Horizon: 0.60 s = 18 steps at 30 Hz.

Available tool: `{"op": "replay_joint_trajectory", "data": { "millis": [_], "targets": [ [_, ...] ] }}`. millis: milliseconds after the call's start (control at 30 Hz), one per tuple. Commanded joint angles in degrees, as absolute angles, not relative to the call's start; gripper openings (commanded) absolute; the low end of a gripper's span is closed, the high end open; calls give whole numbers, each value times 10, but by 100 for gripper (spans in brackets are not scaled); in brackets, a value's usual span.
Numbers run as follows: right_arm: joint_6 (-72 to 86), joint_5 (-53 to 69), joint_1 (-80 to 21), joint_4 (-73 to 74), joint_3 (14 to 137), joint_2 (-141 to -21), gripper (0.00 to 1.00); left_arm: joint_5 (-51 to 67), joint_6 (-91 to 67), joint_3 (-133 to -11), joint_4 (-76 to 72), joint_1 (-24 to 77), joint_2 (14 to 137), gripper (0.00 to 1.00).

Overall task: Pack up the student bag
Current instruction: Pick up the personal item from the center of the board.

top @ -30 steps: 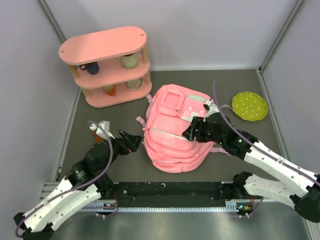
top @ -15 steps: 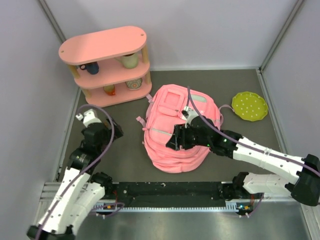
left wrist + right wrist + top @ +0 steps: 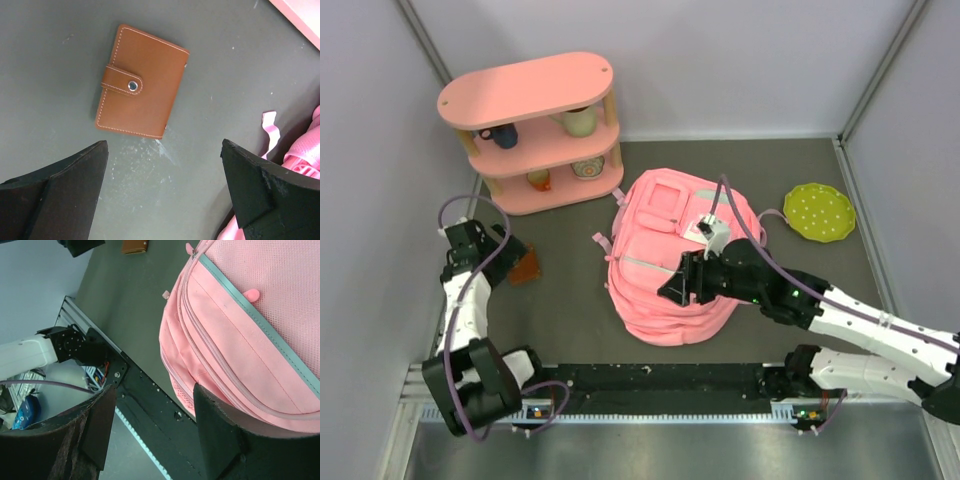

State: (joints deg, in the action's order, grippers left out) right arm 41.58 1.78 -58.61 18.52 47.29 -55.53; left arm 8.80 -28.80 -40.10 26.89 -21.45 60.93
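**Moved since the earlier frame:** the left arm has swung away from the bag's 8 o'clock side out to the table's 9 o'clock edge. The right arm has shifted only a little and is still over the bag's middle. The bag has not shifted.

**Task item:** the student bag (image 3: 655,305) lies flat at table centre, front pockets up.
- It is soft fabric and mesh, slumped at the edges.
- Judged light but floppy, so it is likely to fold and drag rather than lift as one piece.
- In the right wrist view the zipper lines (image 3: 225,372) look closed.
- The best hold is probably a zipper pull (image 3: 250,294) or a pinch of a seam ridge. The broad panels would likely bunch and slip.

**Claws:**
- The right gripper (image 3: 672,287) has its jaws partly apart over the bag's middle, with nothing clamped between them.
- The left gripper (image 3: 162,155) has its jaws wide apart and empty. It hangs over bare table just beside a brown snap wallet (image 3: 142,102).

**Surroundings:**
- The wallet lies flat at the bag's 9 o'clock, apart from it. It looks thin and stiff and sits flush to the table, so getting a finger under it looks awkward.
- A loose pink strap end (image 3: 270,132) lies between the wallet and the bag and could snag.
- A pink three-tier shelf (image 3: 525,95) stands at 11 o'clock with cups (image 3: 580,121) on its tiers.
- A green dotted plate (image 3: 818,211) sits at 2 o'clock, clear of both arms.

**Main obstacle, as judged:** no compartment looks open, so nothing can go in yet.
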Motion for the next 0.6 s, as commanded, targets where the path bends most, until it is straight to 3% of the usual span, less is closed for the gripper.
{"op": "replay_joint_trajectory", "data": {
  "millis": [0,267,567],
  "targets": [
    [407,-14,-592,192,468,-517,63,127,-288,-434,203,-244,663,99],
    [410,-33,-592,196,439,-469,63,100,-259,-507,206,-250,809,97],
    [400,-49,-592,200,417,-430,62,99,-236,-522,193,-250,896,93]
  ]
}}
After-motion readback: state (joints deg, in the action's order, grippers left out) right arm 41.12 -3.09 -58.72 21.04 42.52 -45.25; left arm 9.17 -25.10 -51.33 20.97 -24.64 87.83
